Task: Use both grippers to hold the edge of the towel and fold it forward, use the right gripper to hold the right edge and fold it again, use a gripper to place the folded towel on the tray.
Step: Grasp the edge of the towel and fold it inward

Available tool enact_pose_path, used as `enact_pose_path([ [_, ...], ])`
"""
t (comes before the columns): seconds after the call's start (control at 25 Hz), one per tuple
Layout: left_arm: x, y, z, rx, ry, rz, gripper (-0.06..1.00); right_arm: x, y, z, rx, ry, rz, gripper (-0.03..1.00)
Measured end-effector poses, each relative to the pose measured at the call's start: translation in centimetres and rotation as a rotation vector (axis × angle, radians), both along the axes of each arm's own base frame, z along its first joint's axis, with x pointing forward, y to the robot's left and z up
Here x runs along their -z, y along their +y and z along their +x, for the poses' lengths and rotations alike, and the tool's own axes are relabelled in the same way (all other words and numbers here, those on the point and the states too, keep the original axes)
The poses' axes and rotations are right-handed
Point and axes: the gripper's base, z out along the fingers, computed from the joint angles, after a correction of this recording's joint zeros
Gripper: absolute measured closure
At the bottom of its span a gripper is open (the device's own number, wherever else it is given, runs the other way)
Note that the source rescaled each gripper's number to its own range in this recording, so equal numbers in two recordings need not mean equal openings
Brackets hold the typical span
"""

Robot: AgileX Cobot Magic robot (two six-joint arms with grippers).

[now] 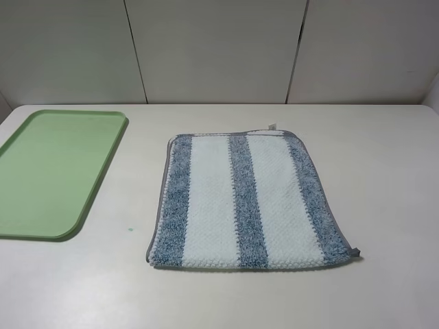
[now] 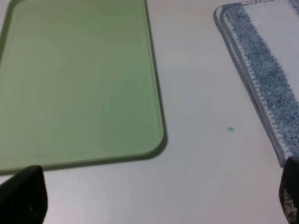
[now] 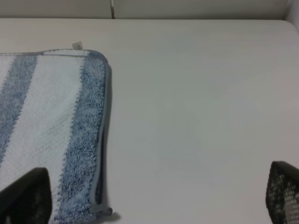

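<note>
The towel [image 1: 243, 199], white with three blue-grey stripes, lies flat in the middle of the table, and its grey hem [image 1: 159, 199] looks doubled along the left side. A small white tag [image 1: 271, 127] sticks out at its far edge. The pale-green tray [image 1: 55, 171] sits to the left with nothing on it. Neither arm shows in the high view. The left wrist view has my left gripper [image 2: 156, 193] open above bare table, between the tray [image 2: 79, 79] and the towel [image 2: 266, 70]. My right gripper [image 3: 154, 193] is open by the towel's [image 3: 51, 121] right hem [image 3: 105, 116], one finger over the cloth.
The white table [image 1: 384, 178] runs back to a wall of pale panels [image 1: 212, 48]. A tiny green speck [image 1: 130, 229] marks the tabletop between tray and towel. Bare tabletop lies to the right of the towel and in front of it.
</note>
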Motion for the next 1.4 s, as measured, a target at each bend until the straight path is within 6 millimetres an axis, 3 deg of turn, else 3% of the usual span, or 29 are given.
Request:
enact_pose_path([
  [1.4, 0.0, -0.01, 0.0, 0.001, 0.0, -0.001, -0.05, 0.0, 0.0, 0.0, 0.0, 0.0, 0.0, -0.03],
])
